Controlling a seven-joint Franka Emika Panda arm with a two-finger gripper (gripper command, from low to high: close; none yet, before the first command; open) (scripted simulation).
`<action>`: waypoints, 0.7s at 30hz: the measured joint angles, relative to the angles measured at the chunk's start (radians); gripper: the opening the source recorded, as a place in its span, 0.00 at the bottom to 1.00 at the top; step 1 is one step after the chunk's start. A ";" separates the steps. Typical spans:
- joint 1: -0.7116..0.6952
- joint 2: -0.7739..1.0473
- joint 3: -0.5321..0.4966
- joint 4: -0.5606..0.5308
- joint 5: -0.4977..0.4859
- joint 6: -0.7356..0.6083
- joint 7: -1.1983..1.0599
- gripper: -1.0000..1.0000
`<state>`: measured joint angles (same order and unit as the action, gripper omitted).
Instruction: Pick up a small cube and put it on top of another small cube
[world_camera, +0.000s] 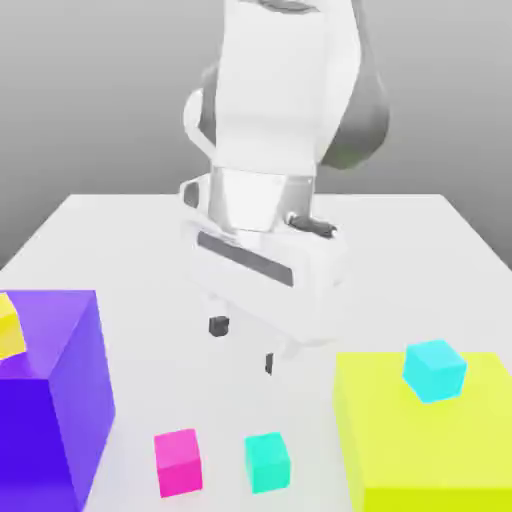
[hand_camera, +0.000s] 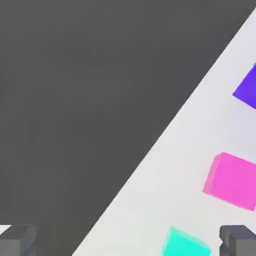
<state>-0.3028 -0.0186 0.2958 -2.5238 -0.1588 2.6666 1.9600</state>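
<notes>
The small teal-green cube (world_camera: 267, 461) rests on the white table near the front edge, with the small magenta cube (world_camera: 179, 462) a short gap away toward the exterior view's left. Both also appear in the hand view: the teal cube (hand_camera: 184, 243) and the magenta cube (hand_camera: 231, 181). My gripper (world_camera: 244, 344) hangs above the table behind the two cubes, open, with nothing between its dark fingertips (world_camera: 218, 325). It touches neither cube.
A big purple block (world_camera: 50, 395) stands at the exterior view's left with a small yellow cube (world_camera: 9, 326) on it. A big yellow block (world_camera: 430, 435) at the right carries a sky-cyan cube (world_camera: 435, 369). The table edge (hand_camera: 165, 140) runs close by the cubes.
</notes>
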 joint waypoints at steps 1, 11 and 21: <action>0.002 0.029 -0.002 -0.008 -0.006 0.014 0.043 0.50; 0.091 0.339 -0.097 -0.036 -0.066 0.205 0.347 0.50; 0.120 0.384 -0.131 -0.027 -0.086 0.242 0.365 0.00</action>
<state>-0.1828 0.3653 0.1648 -2.5510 -0.2445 2.9089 2.3247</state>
